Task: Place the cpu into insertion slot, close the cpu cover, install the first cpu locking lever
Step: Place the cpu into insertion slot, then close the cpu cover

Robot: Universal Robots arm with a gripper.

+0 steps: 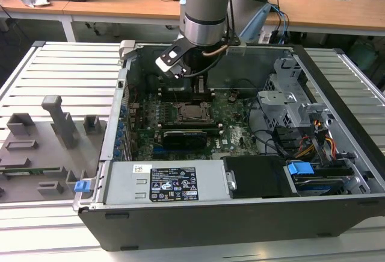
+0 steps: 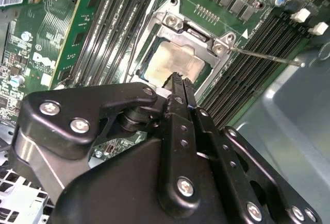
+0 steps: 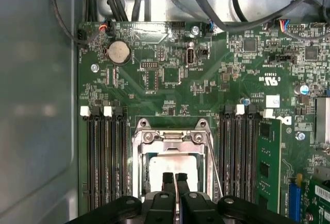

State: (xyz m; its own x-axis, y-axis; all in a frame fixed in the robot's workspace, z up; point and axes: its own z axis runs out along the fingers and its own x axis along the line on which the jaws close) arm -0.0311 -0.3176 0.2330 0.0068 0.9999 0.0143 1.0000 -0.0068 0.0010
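The cpu (image 2: 178, 59) lies flat in the insertion slot (image 1: 194, 112) on the green motherboard, its pale metal top showing. The silver cpu cover (image 2: 198, 31) is folded down around it, with the chip (image 3: 172, 163) seen through its cut-out frame (image 3: 172, 137). My gripper (image 2: 180, 80) is at the chip's near edge, its black fingers nearly closed; in the first wrist view the gripper (image 3: 174, 178) overlaps the chip's edge. A thin locking lever (image 2: 263, 56) sticks out from the socket corner over the memory slots.
Black memory slots (image 3: 105, 157) flank the socket on both sides. A long black expansion card (image 1: 186, 135) lies just in front of the socket. Cables (image 1: 271, 138) and a drive cage (image 1: 289, 96) fill the case's right side. A grey fixture tray (image 1: 42, 147) sits outside on the exterior view's left.
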